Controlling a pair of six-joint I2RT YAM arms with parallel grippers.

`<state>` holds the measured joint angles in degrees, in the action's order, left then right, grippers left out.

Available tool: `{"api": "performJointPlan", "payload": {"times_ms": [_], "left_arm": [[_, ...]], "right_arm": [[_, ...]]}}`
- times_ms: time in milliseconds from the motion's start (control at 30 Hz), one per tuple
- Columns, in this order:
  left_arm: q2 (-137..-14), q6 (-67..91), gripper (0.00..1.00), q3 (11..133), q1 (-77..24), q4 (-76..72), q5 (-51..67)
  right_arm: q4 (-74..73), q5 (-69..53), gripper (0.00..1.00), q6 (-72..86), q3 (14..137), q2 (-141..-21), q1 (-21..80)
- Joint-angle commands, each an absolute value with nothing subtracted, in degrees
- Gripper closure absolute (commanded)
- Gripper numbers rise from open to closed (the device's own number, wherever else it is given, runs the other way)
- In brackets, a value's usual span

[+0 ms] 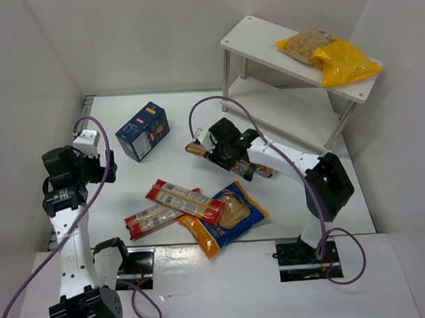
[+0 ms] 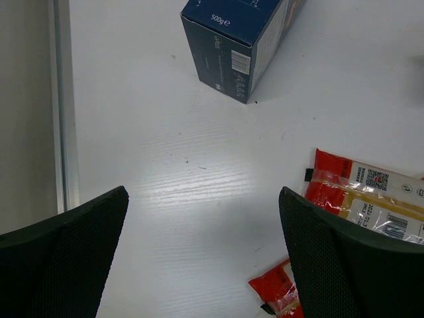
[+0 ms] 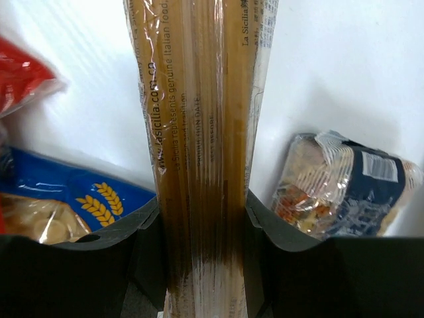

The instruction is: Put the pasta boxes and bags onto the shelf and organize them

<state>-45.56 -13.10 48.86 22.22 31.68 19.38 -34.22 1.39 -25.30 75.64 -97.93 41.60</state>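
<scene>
Spaghetti pack (image 3: 199,99), brown, is clamped mid-length in right gripper (image 3: 202,204) — both ends cut off in wrist view. Left gripper (image 2: 203,193) spread wide above table (image 2: 132,99).

"500g" on blue carton (image 2: 237,43); "La Sicilia", "genuine Italian food" on spaghetti pack (image 3: 199,146).

- White two-tier shelf (image 1: 257,37), upper right; a clear pasta bag (image 1: 306,44) and a yellow bag (image 1: 345,63) lie on top.
- Dark blue carton (image 1: 143,131), left of centre.
- Brown spaghetti pack (image 3: 199,99), mid-frame, clamped by the right gripper (image 3: 202,228).
- Red spaghetti pack (image 1: 186,200) crossing a second red pack (image 1: 148,219), lower centre, touching the orange-blue bag (image 1: 228,218).
</scene>
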Motion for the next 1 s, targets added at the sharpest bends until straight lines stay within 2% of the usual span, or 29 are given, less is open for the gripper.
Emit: {"api": "performJointPlan", "payload": {"times_ms": [0, 67, 233, 567, 833, 967], "left_arm": [[-44.3, -12.4, 0.0, 48.8, 22.6, 29.8, 20.6], [-44.3, -12.4, 0.0, 48.8, 22.6, 29.8, 20.6], [-43.8, -12.4, 0.0, 48.8, 22.6, 29.8, 20.6], [-43.2, -12.4, 0.0, 48.8, 22.6, 29.8, 21.1], [-42.7, -12.4, 0.0, 48.8, 22.6, 29.8, 21.6], [-43.2, -12.4, 0.0, 48.8, 22.6, 29.8, 21.6]], "right_arm": [[-26.9, 8.1, 1.0, -22.3, 78.6, -96.9, 41.4], [-23.9, 16.5, 1.0, -20.6, 78.0, -96.9, 41.4], [-20.2, 28.3, 1.0, -12.7, 76.3, -95.4, 40.3], [-18.4, 33.4, 1.0, 2.7, 71.1, -92.8, 37.4], [-19.1, 31.1, 1.0, 2.2, 75.6, -85.9, 37.4], [-18.2, 35.9, 1.0, 3.6, 76.0, -84.6, 34.4]]}}
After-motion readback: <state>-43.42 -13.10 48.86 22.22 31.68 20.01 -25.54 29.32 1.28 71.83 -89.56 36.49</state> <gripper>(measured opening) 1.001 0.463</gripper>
